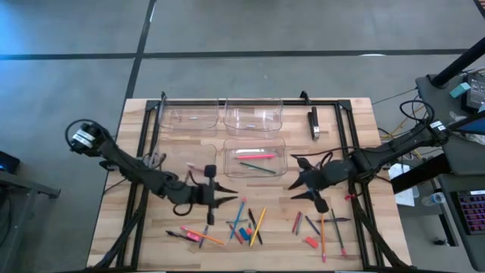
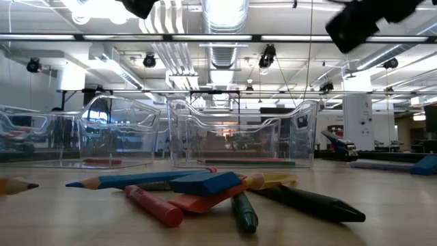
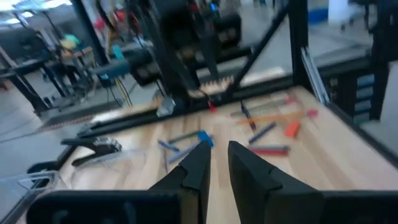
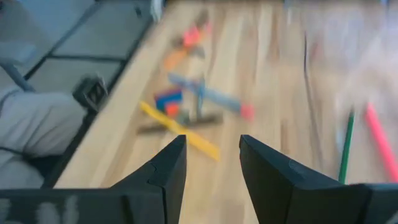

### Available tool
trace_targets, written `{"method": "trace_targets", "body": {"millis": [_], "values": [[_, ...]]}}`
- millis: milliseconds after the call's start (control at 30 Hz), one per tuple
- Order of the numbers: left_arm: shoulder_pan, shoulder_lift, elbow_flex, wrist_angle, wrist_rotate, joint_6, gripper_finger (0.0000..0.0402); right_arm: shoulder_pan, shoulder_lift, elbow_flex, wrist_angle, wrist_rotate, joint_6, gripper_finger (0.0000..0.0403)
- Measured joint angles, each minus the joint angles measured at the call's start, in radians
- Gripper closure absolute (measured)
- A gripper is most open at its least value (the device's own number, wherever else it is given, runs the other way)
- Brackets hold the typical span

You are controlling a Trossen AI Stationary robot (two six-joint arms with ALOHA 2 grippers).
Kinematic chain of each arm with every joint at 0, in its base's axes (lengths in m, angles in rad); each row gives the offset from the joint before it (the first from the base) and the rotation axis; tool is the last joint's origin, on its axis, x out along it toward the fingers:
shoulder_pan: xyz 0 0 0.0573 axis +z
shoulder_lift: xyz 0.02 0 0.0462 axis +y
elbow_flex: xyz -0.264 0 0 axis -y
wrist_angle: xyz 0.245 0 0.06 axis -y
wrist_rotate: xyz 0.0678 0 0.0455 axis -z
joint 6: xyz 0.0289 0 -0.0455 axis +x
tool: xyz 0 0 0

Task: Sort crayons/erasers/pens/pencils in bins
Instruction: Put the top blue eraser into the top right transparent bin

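the wooden bench [image 1: 250, 235] carries a black frame [image 1: 144, 144] round its edges and clear bins [image 1: 252, 114] toward its far side: two side by side at the back, and two [image 1: 255, 155] in front of them, the right one holding a pink pencil [image 1: 256, 155] and a green pencil [image 1: 259, 169]. the left arm [image 1: 121, 159] reaches in from the bench's left side, and its gripper [image 1: 221, 199] hangs beside the nearer right bin's left front corner; the left wrist view shows its fingers [image 3: 196, 168] a narrow gap apart with nothing between them. the right arm [image 1: 394, 152] comes in from the right, and its gripper [image 1: 299, 182] sits just beside the same bin's right front corner, its fingers [image 4: 163, 171] spread moderately and empty. a loose heap lies on the bench near the front edge under the left gripper: a yellow pencil [image 1: 258, 222], a blue pencil [image 1: 236, 220], an orange pencil [image 1: 212, 239], a pink stick [image 1: 191, 233] and a blue eraser [image 1: 241, 230], some crossing one another. a second scatter lies to the right, below the right gripper: an orange pencil [image 1: 323, 233], a dark pen [image 1: 312, 225], a red stick [image 1: 297, 222] and a red-orange eraser [image 1: 311, 243]. a black-and-silver bar [image 1: 314, 123] lies near the back right of the bench. in the low view a blue eraser [image 2: 205, 183] rests on top of a red-orange block [image 2: 205, 201], with a red crayon [image 2: 153, 205] just beside them.
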Motion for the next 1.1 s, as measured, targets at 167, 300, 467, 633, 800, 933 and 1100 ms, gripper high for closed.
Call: {"method": "trace_targets", "body": {"millis": [167,300,467,633,800,933,1100], "values": [[0.001,-0.049,-0.127,0.214,-0.001,-0.003,0.0359,0.002,0.009,-0.003,-0.193,-0.001,0.232,0.0264],[0.001,-0.060,-0.164,0.343,-0.002,0.004,0.0359,0.004,0.022,-0.006,-0.294,0.000,0.367,0.0264],[0.001,-0.071,-0.162,0.353,-0.001,0.004,0.0359,0.022,0.049,-0.019,-0.377,-0.002,0.538,0.0264],[0.002,-0.071,-0.162,0.351,-0.001,0.023,0.0359,0.021,0.079,-0.039,-0.467,0.011,0.764,0.0264],[0.003,-0.077,-0.162,0.351,-0.001,0.081,0.0359,0.021,0.056,-0.106,-0.463,0.044,0.857,0.0264],[0.003,-0.086,-0.162,0.352,-0.001,0.084,0.0359,0.021,0.005,-0.193,-0.388,0.059,0.930,0.0264],[0.003,-0.087,-0.162,0.351,-0.001,0.081,0.0359,0.021,-0.036,-0.267,-0.367,0.086,0.990,0.0264]]}}
